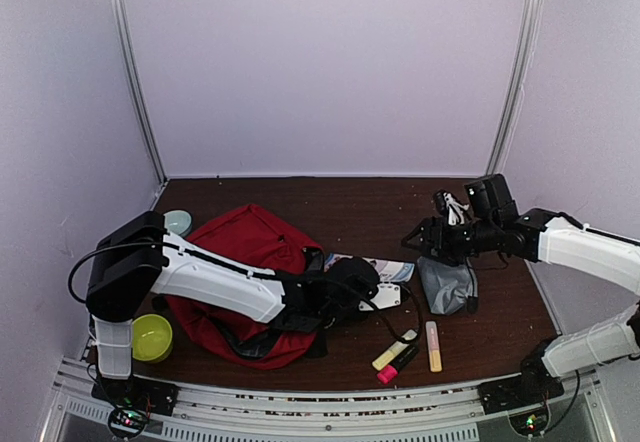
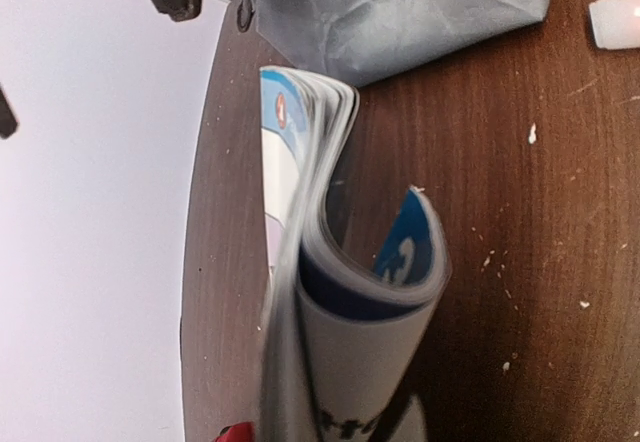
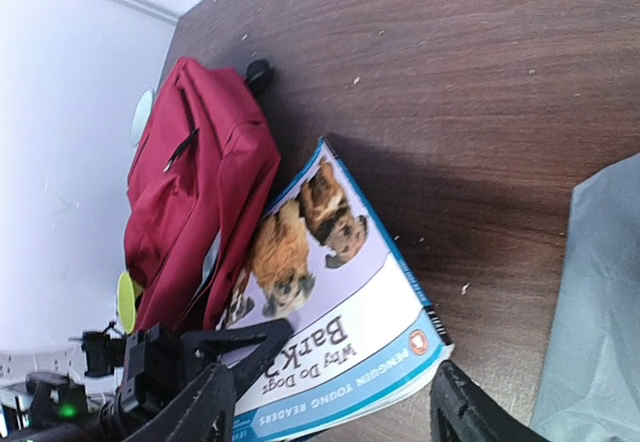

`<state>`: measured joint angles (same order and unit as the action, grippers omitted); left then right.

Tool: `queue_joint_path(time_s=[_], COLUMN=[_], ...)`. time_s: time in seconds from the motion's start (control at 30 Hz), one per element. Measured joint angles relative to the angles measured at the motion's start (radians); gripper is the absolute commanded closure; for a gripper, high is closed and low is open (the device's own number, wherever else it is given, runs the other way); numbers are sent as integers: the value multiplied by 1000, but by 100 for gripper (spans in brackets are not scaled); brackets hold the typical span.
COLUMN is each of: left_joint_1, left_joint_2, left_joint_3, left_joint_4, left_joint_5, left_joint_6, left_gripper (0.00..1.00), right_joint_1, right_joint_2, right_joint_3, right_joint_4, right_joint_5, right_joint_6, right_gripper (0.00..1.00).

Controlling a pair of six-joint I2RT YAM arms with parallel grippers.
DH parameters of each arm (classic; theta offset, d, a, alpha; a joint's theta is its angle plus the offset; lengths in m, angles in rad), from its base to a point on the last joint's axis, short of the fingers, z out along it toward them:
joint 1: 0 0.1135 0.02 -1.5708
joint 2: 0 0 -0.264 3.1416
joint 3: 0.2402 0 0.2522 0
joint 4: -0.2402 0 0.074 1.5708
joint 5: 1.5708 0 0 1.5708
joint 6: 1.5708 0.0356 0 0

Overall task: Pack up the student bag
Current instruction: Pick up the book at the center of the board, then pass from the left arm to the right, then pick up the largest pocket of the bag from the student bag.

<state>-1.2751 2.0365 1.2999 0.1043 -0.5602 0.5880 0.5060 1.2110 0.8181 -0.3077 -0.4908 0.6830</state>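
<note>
The student bag, a red backpack, lies on the left of the table, also seen in the right wrist view. A thin book "Why Do Dogs Bark?" rests with one end against the bag's mouth. My left gripper is shut on the book; in the left wrist view the book curls up and hides the fingers. My right gripper hovers open just beyond the book, its fingertips either side of the book's edge without touching it.
A grey zip pouch lies right of the book, close under my right gripper. Yellow, pink and orange highlighters lie near the front edge. A green bowl sits front left, a pale teal dish behind the bag.
</note>
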Motion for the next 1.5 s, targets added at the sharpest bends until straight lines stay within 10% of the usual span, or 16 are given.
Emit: queue_joint_path(time_s=[0.5, 0.67, 0.8, 0.9, 0.97, 1.23, 1.5], left_joint_1=[0, 0, 1, 1, 3, 3, 13], left_joint_2=[-2, -8, -17, -21, -23, -279, -554], left_joint_3=[17, 17, 17, 39, 112, 261, 147], left_joint_4=[35, 34, 16, -27, -160, -441, -583], left_joint_5=[3, 6, 23, 40, 102, 448, 398], left_joint_6=[-30, -37, -40, -68, -117, -339, -513], left_gripper=[100, 100, 98, 48, 33, 13, 3], right_joint_1=[72, 72, 63, 62, 47, -64, -81], right_joint_2=[163, 177, 175, 165, 146, 3, -180], right_joint_3=[-18, -18, -10, 5, 18, 166, 245], right_joint_4=[81, 118, 140, 121, 99, -15, 0], right_joint_5=[31, 15, 3, 0, 3, 98, 170], right_joint_6=[116, 135, 135, 117, 103, -8, -149], right_gripper=[27, 97, 100, 100, 100, 100, 100])
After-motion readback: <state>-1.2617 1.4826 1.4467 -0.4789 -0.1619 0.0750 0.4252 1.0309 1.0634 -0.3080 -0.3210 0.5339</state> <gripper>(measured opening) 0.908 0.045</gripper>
